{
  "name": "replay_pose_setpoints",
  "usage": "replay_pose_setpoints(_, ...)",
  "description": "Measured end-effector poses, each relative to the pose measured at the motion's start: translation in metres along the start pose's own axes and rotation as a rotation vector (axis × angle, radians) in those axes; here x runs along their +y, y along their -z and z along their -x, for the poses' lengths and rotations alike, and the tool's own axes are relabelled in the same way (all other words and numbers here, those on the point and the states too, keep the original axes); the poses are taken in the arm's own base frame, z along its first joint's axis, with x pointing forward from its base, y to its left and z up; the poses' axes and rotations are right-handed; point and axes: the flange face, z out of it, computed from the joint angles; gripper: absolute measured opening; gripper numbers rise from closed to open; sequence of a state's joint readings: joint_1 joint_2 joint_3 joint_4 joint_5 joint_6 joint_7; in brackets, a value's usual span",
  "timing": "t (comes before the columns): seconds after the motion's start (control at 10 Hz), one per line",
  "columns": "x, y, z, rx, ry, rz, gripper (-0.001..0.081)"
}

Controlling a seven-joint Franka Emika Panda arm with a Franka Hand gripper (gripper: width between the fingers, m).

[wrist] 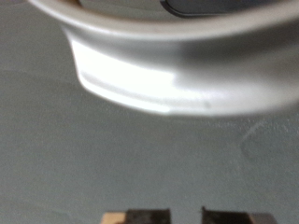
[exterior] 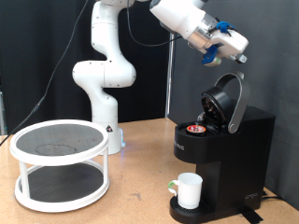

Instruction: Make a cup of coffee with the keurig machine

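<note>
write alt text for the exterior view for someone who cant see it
A black keurig stands with its lid raised and a red-topped pod in the chamber, a white cup on its drip base. The arm's pincer hovers above the lid; a white two-tier rack sits at left.

On the worktop (exterior: 140,201) there are 4 kinds of things, 1 of each. Directly below the pincer (exterior: 231,54) stands 1 keurig machine (exterior: 224,140), with 1 red-topped pod (exterior: 195,129) in it. Lower still sits 1 cup (exterior: 188,190). Well off to the exterior view's left of the pincer is 1 white 2-tier rack (exterior: 60,163).
</note>
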State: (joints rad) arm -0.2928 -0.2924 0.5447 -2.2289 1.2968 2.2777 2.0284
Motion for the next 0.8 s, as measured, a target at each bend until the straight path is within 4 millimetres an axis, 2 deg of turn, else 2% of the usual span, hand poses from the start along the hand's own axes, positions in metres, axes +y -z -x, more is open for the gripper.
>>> replay_pose_setpoints(0.4, -0.015, -0.013, -0.006, 0.021, -0.014, 0.004, 0.0000)
replay_pose_setpoints(0.8, -0.016, -0.014, -0.008, 0.029, 0.002, 0.023, 0.0000)
